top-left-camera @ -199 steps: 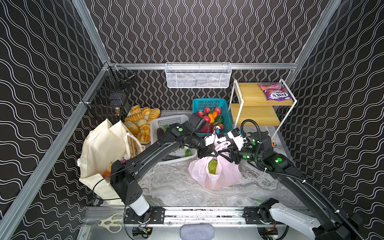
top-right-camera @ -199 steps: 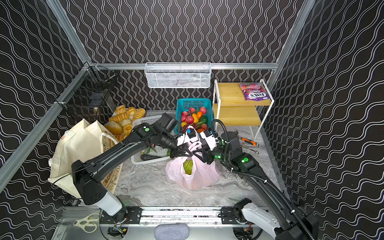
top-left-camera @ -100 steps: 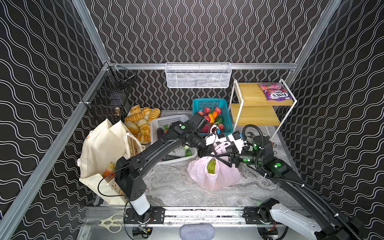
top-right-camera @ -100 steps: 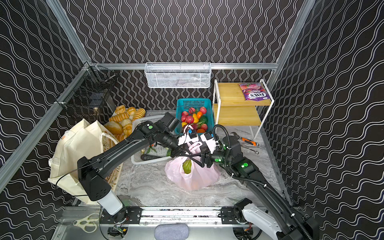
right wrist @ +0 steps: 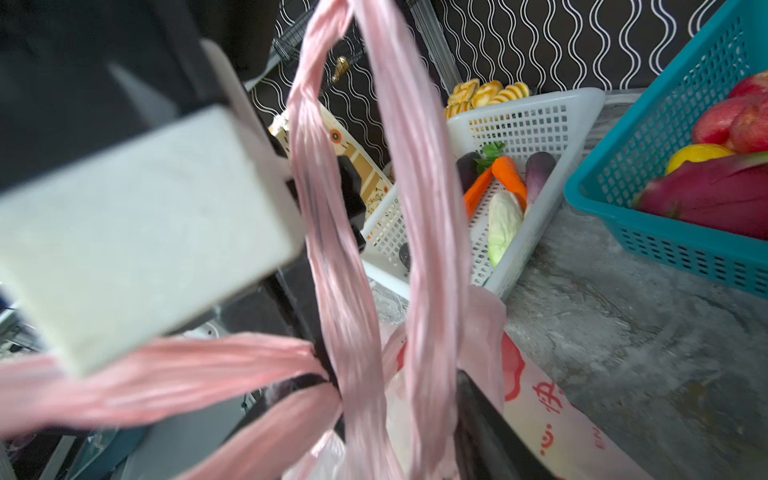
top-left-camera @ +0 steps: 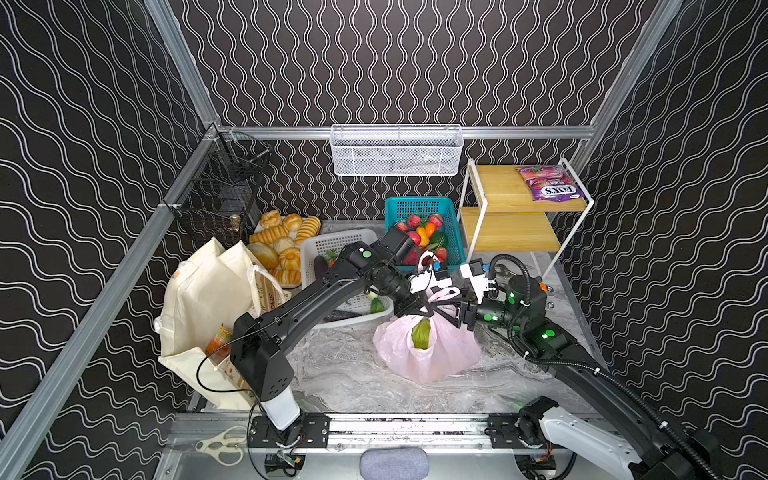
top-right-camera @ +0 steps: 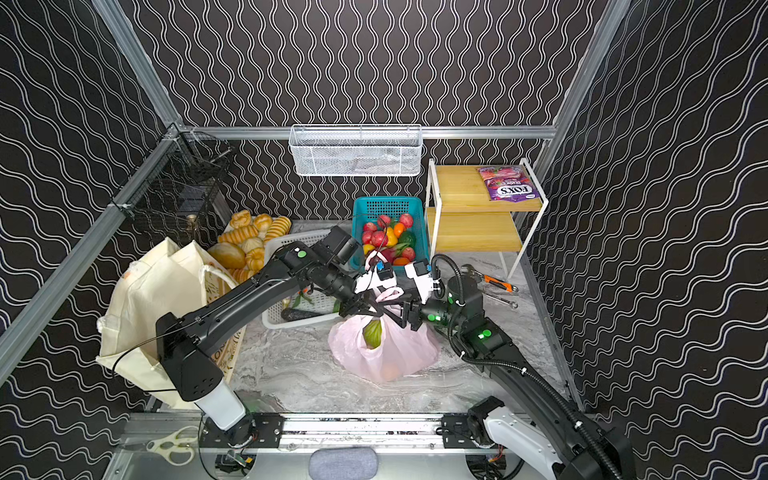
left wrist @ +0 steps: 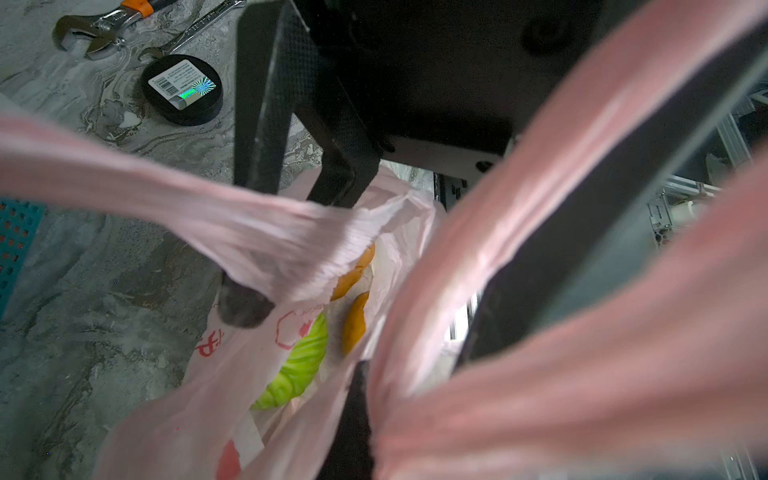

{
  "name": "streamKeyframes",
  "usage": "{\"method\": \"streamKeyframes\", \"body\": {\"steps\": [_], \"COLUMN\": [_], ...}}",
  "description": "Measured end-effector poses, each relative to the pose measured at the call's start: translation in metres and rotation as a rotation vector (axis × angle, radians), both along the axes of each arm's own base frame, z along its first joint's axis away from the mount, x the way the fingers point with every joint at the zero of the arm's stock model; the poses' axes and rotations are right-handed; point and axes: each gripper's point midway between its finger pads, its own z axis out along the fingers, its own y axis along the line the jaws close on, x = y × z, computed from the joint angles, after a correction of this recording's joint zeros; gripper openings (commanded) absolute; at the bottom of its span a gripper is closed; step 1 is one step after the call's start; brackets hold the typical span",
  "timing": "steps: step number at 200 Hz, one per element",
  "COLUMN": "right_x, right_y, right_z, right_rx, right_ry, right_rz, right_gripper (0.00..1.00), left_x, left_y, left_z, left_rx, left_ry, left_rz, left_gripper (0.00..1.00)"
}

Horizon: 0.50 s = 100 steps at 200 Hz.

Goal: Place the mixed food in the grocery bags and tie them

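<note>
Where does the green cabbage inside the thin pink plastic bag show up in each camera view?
In a top view: green cabbage in the mouth of the thin pink plastic bag, near centre.
In a top view: same spot, slightly left of centre.
Left wrist: lower middle, through the bag's opening.
Right wrist: not in it.
Shared landmark: teal plastic basket.

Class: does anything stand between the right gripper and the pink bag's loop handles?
Nothing visible does. The right gripper is in among the pink plastic bag's loop handles, jaws apart; the left gripper is shut on one.
</note>
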Motion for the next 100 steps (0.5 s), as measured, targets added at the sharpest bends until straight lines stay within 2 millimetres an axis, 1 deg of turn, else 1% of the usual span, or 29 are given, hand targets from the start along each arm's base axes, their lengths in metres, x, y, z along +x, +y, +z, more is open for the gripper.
{"method": "streamKeyframes", "body": {"steps": [19, 39, 78, 100], "right_x": [0.002, 0.0029, 0.0023, 0.0026], "right_y": [0.0013, 0.0027, 0.0045, 0.0057], "right_z": [0.0019, 0.0022, 0.0031, 0.0051], "right_rx": [0.014, 0.027, 0.051, 0.068], "right_ry": [0.003, 0.019, 0.026, 0.031], "right_rz": [-0.001, 0.001, 0.011, 0.015], "right_gripper": [0.54, 0.58, 0.57, 0.49], "left_x": [-0.0005, -0.0008, -0.0001, -0.001], "left_y": [0.0005, 0.0007, 0.0003, -0.0011], "left_z": [0.0005, 0.0021, 0.0008, 0.0015], "left_rx": [0.0, -0.004, -0.006, -0.015], "left_ry": [-0.002, -0.005, -0.004, 0.007], "left_rz": [-0.002, -0.002, 0.001, 0.001], "left_gripper": [0.08, 0.09, 0.13, 0.15]}}
